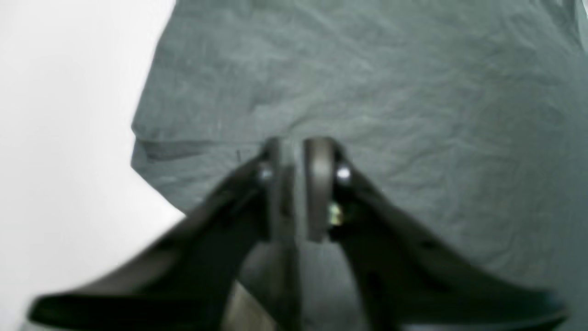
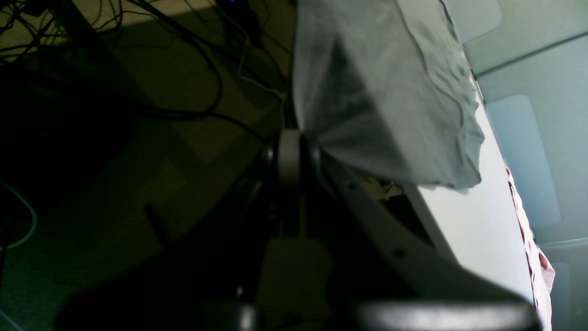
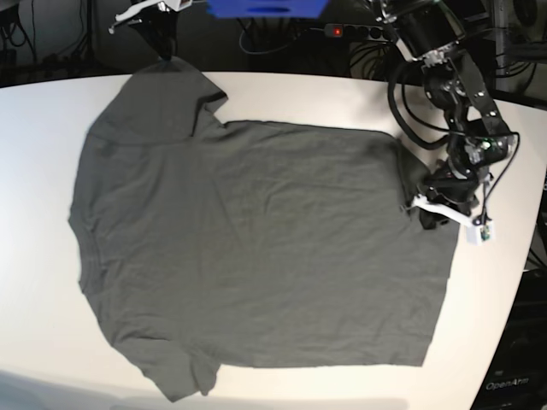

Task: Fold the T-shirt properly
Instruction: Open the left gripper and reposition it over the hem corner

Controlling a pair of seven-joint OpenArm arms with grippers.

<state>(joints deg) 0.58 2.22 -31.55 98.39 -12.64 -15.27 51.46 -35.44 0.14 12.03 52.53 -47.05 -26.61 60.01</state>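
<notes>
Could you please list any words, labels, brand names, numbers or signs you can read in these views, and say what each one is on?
"OpenArm": pale lettering on a dark panel past the table's edge, bottom right corner of the base view; small, only just legible.
T-shirt: no print or readable label in any view.
Blue object behind the table: no legible text.
Both wrist views: no text.

Matt, wrinkly cloth T-shirt [image 3: 256, 248]

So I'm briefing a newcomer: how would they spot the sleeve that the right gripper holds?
Start at the white table, where the grey T-shirt lies spread. Its far sleeve reaches the table's back edge, pinched by the right gripper. The other sleeve lies flat at the near edge.
</notes>
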